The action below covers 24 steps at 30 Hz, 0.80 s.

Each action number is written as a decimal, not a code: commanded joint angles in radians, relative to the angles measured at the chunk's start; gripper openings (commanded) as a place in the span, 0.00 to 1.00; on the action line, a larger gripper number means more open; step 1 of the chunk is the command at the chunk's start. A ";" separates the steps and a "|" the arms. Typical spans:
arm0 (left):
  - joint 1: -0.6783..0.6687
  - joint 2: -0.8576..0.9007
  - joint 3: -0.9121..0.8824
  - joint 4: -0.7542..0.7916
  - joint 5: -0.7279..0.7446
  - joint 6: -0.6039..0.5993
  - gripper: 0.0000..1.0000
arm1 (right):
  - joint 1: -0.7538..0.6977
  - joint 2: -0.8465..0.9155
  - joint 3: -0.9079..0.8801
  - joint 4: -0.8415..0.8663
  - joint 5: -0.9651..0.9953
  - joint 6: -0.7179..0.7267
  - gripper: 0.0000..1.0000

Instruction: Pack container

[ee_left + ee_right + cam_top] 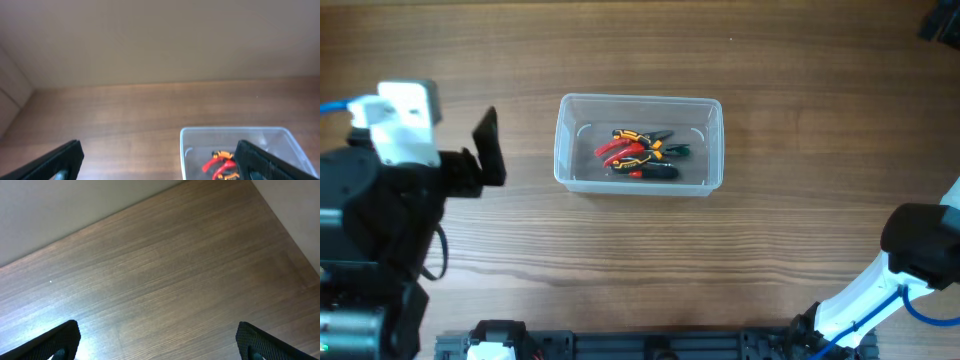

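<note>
The clear plastic container (638, 143) stands at the table's middle. Inside it lie several hand tools (638, 152) with red, orange and green handles. It also shows in the left wrist view (240, 150), with the red and orange tool handles (220, 164) inside. My left gripper (488, 150) is open and empty, raised to the left of the container; its point in the wrist view (160, 162) lies over bare wood. My right gripper (157, 340) is open and empty over bare table; the right arm (910, 250) shows overhead, at the lower right, and its gripper's fingers at the top right corner.
The wooden table (800, 230) spreads all round the container. A pale wall (150, 40) rises behind the table's far edge. My right gripper's fingers show at the top right corner.
</note>
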State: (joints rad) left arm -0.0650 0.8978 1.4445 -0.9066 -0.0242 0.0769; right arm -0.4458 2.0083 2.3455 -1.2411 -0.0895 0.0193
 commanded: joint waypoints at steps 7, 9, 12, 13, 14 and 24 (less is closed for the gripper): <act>-0.006 -0.473 -0.544 0.254 0.058 -0.014 1.00 | 0.006 -0.003 0.000 0.003 -0.001 0.009 1.00; 0.015 -0.544 -0.646 0.301 0.058 -0.070 1.00 | 0.006 -0.003 0.000 0.003 -0.001 0.009 1.00; 0.051 -0.637 -0.811 0.408 0.063 -0.146 1.00 | 0.006 -0.003 0.000 0.003 -0.001 0.009 1.00; 0.051 -0.663 -0.863 0.447 0.076 -0.146 1.00 | 0.006 -0.003 0.000 0.003 -0.002 0.009 1.00; 0.051 -0.679 -0.893 0.468 0.088 -0.146 1.00 | 0.006 -0.003 0.000 0.003 -0.001 0.009 1.00; 0.052 -0.871 -1.167 0.541 0.133 -0.176 1.00 | 0.006 -0.003 0.000 0.003 -0.001 0.009 1.00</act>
State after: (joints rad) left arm -0.0193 0.0902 0.3359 -0.3729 0.0856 -0.0780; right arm -0.4458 2.0083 2.3455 -1.2415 -0.0887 0.0193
